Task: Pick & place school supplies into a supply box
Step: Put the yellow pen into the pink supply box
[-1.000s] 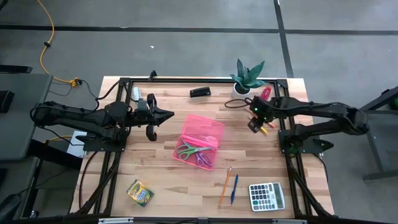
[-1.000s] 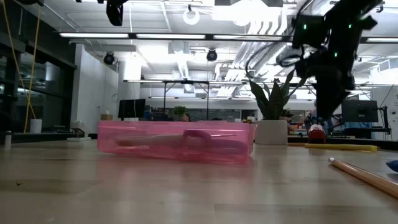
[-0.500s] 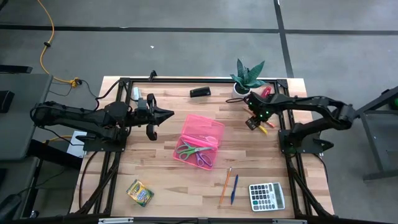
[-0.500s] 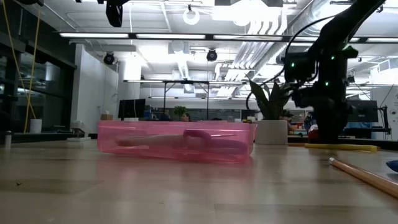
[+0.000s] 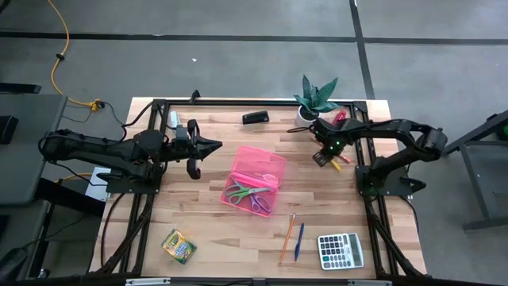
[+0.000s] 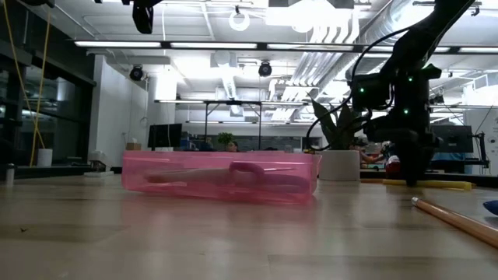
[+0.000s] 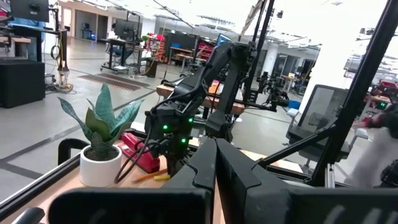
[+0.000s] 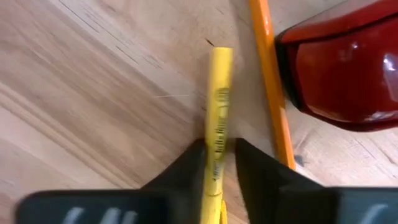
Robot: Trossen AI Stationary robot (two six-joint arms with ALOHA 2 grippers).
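My right gripper [image 5: 324, 156] stands low over the table's far right part, closing on a short yellow stick [image 8: 219, 93] that lies flat on the wood. An orange pencil [image 8: 268, 74] lies right beside the stick. The pink translucent supply box [image 5: 255, 179] sits open at the table's middle with two pairs of scissors [image 5: 248, 193] inside. Another orange pencil [image 5: 287, 238] and a blue pen [image 5: 298, 241] lie near the front edge. My left gripper [image 5: 213, 146] hovers shut to the left of the box, holding nothing. My right gripper is about to pinch the yellow stick by its two long sides [image 8: 216, 146] between its two fingers. The fingers come from above, pointing down, one on each side of the stick. The stick lies on the table, one end reaching out beyond the fingertips; the gripper hides the rest.
A red object [image 8: 342, 62] lies close beside the pencil and stick. A potted plant [image 5: 316, 99] stands just behind my right gripper. A small black object [image 5: 255, 117] lies at the far edge, a grey calculator [image 5: 340, 250] at the front right, a crayon box [image 5: 178, 246] at the front left.
My right gripper has come down from well above the table until its fingertips are at the wood by the yellow stick, drifting slightly toward the table's left. The stick has stayed lying where it was.
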